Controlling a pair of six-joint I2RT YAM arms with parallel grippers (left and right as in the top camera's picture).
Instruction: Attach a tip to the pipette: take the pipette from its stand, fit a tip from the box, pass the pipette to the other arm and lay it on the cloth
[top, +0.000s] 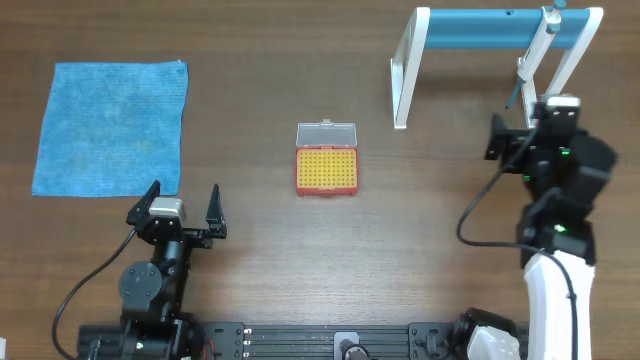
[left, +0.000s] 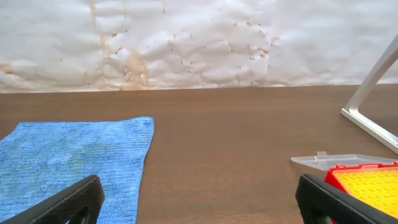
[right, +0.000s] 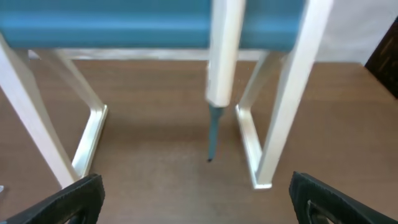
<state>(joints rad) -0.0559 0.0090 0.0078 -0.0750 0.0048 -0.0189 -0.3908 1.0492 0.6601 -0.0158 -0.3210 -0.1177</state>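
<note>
My left end effector (top: 183, 197) sits low over the desk (top: 420, 250), close to its own base, with the fingers spread wide and nothing between them. From its wrist camera I see the blue cloth (left: 68, 162) lying flat on one side and the tip box (left: 367, 183) on the other, both farther out than the fingers and touching neither of them.

In the top view the cloth is at the far left of the desk. The tip box stands near the middle, well apart from the cloth. Its red tray is packed with yellow tips and its clear lid (top: 327, 133) is folded back flat behind it.

The pipette (right: 221, 59) is on its stand (right: 106, 25) at the far right of the desk. It hangs from the blue crossbar between the white legs, and its thin grey nose (right: 213, 134) points down and stops short of the wood.

My right end effector (right: 196, 205) faces the stand, fingers released and wide apart, holding nothing. The pipette sits roughly centred between them but farther off, so there is no contact with it or with the legs.
</note>
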